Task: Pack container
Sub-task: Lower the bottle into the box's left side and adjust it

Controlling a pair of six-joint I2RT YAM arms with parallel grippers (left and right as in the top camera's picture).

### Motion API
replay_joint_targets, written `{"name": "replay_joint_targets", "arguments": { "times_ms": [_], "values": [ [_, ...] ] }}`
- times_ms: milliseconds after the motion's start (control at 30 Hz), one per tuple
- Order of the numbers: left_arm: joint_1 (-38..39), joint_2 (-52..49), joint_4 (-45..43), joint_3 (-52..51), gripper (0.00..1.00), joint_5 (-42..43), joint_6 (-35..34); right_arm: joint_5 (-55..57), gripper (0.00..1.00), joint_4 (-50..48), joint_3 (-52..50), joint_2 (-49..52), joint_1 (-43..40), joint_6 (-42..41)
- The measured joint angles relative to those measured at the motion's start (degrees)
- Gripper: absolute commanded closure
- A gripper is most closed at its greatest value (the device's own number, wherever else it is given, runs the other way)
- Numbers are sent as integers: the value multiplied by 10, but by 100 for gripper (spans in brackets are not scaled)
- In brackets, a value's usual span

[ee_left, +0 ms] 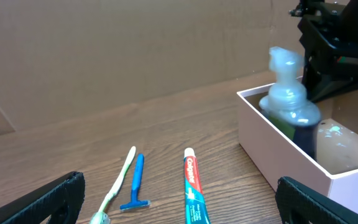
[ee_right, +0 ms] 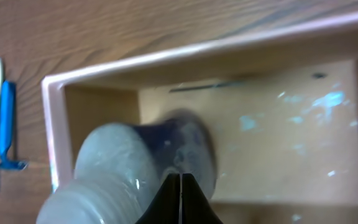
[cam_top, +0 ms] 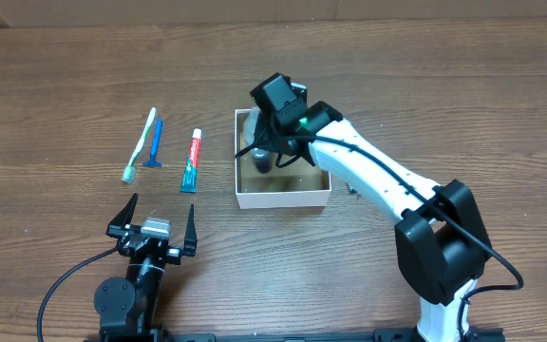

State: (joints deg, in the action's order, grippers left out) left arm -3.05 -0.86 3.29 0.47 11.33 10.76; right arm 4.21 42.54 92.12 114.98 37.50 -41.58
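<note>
The right gripper [ee_right: 181, 186] has its jaws pressed together to a point with nothing between them, right against a bottle [ee_right: 114, 171]; I cannot tell whether the tips touch it. The bottle has a dark body and a pale, cloudy cap, and it stands inside the container [cam_top: 283, 199] near the left wall. The container is a white-walled box with a brown floor, at the middle of the table [cam_top: 65, 95].

The left gripper [cam_top: 161, 211] sits well above the table and well apart from the box, with its jaws spread wide and empty.

The left wrist view shows the bottle upright and some writing: the red, white and green toothpaste [ee_left: 192, 186] reads Colgate. A blue razor [ee_left: 137, 180] and a pale toothbrush [ee_left: 120, 180] lie beside it. The bottle's label is too blurred to read
</note>
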Motion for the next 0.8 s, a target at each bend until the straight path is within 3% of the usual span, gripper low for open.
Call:
{"name": "replay_joint_targets", "arguments": {
  "times_ms": [500, 800],
  "values": [
    [0, 0, 0, 0, 0, 0, 0, -8, 95, 3, 0, 0, 10, -13],
    [0, 0, 0, 0, 0, 0, 0, -8, 95, 78, -1, 0, -20, -14]
  ]
}}
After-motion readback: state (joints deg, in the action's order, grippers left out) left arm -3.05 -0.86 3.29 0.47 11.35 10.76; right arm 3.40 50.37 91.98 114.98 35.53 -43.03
